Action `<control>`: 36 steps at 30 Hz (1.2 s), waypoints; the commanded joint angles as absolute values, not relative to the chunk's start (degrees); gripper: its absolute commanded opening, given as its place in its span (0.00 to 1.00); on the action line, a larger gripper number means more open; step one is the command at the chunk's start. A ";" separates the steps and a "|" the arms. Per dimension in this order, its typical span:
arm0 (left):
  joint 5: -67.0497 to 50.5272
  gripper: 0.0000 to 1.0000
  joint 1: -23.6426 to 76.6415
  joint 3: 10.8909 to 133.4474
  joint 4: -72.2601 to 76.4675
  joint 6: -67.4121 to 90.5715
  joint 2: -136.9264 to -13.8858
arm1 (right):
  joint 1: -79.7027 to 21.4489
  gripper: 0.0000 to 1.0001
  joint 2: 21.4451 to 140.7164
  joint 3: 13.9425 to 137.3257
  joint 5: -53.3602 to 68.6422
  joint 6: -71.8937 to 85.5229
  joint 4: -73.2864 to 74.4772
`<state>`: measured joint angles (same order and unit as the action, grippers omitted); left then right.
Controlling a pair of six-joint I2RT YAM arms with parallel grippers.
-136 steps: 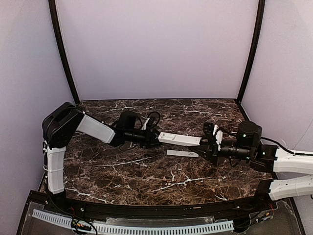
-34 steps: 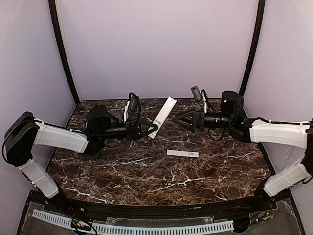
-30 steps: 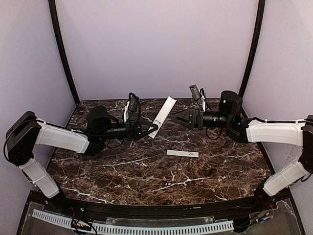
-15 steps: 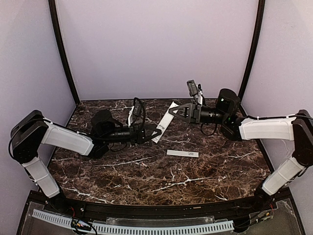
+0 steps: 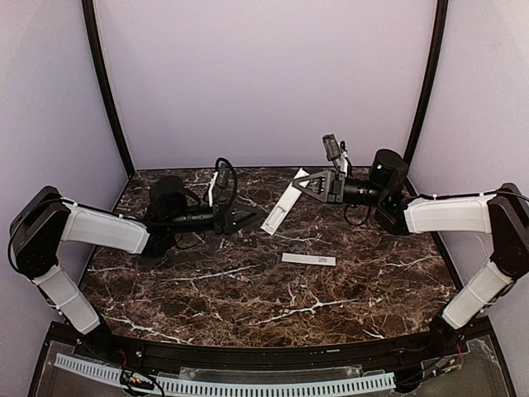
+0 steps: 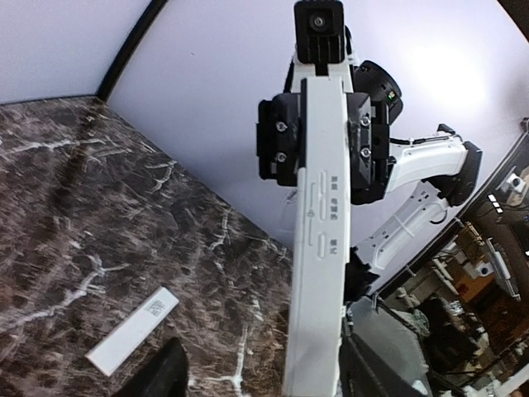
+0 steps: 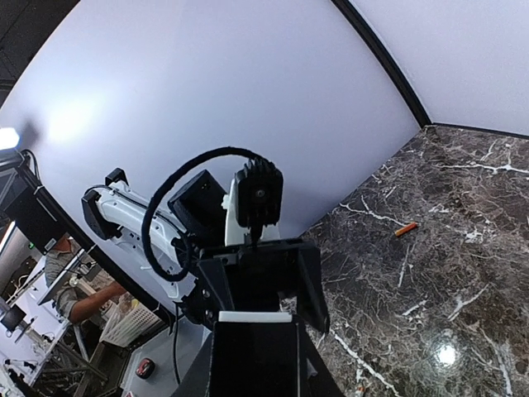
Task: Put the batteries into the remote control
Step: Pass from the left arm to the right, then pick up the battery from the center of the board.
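Note:
The white remote control (image 5: pixel 283 203) hangs tilted above the table between both arms. My right gripper (image 5: pixel 311 179) is shut on its upper end; in the left wrist view its pads (image 6: pixel 277 149) clamp both sides of the remote control (image 6: pixel 318 273). My left gripper (image 5: pixel 248 220) is open at the lower end; its fingers (image 6: pixel 161 380) stand wide apart, and the remote runs close beside the right one. In the right wrist view my right gripper (image 7: pixel 256 364) holds the remote control (image 7: pixel 256 316) end-on. One orange-red battery (image 7: pixel 405 229) lies on the table behind.
The flat white cover strip (image 5: pixel 308 260) lies on the marble table (image 5: pixel 248 289) in front of the remote, also seen as the cover strip (image 6: pixel 132 332) in the left wrist view. Purple walls and black corner posts enclose the back and sides.
My right gripper has moved up to the remote's upper end and shut on it. The left gripper has opened and drawn back slightly left.

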<state>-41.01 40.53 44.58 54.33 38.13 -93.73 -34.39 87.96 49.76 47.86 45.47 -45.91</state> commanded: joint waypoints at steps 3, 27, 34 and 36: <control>-35.19 0.71 34.60 45.20 33.58 28.67 -84.15 | -30.79 0.00 85.57 47.36 49.97 46.67 -48.78; -1.12 0.59 22.69 80.21 -37.15 1.33 -100.23 | -28.11 0.00 82.44 47.64 53.42 36.32 -34.64; 1.93 0.51 21.84 86.34 -41.70 -1.13 -106.50 | -28.21 0.00 82.36 48.17 52.69 33.32 -30.13; 1.29 0.50 21.00 87.64 -42.58 -1.36 -108.16 | -28.21 0.00 82.35 48.08 52.44 32.83 -29.41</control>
<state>-0.08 22.17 84.29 -37.54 0.89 -106.48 -28.38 83.83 46.92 52.84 35.27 -30.89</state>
